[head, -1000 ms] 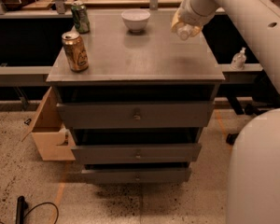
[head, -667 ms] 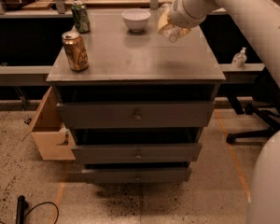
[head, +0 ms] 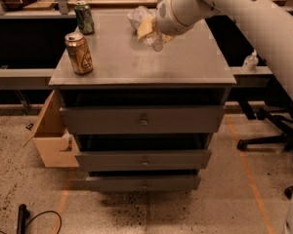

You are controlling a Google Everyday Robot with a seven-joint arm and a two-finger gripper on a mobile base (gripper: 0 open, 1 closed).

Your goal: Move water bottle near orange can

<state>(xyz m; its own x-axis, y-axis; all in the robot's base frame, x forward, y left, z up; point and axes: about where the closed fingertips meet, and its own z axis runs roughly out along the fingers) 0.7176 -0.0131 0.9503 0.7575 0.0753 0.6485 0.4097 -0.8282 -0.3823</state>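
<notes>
The orange can [head: 79, 52] stands upright near the front left corner of the grey cabinet top [head: 185, 65]. My gripper [head: 149, 32] hangs over the middle back of the top, to the right of the can. It is shut on the water bottle [head: 155, 42], which is tilted with its white cap pointing down and held a little above the surface. The bottle is well apart from the can. My white arm reaches in from the upper right.
A green can [head: 84, 17] stands at the back left of the top. A white bowl [head: 135, 16] sits behind the gripper, partly hidden. A small white spray bottle [head: 250, 61] stands on a ledge to the right. An open cardboard box [head: 51, 135] lies left of the drawers.
My gripper has moved left and toward the front with the water bottle, from the back right of the top to in front of the bowl, closer to the orange can.
</notes>
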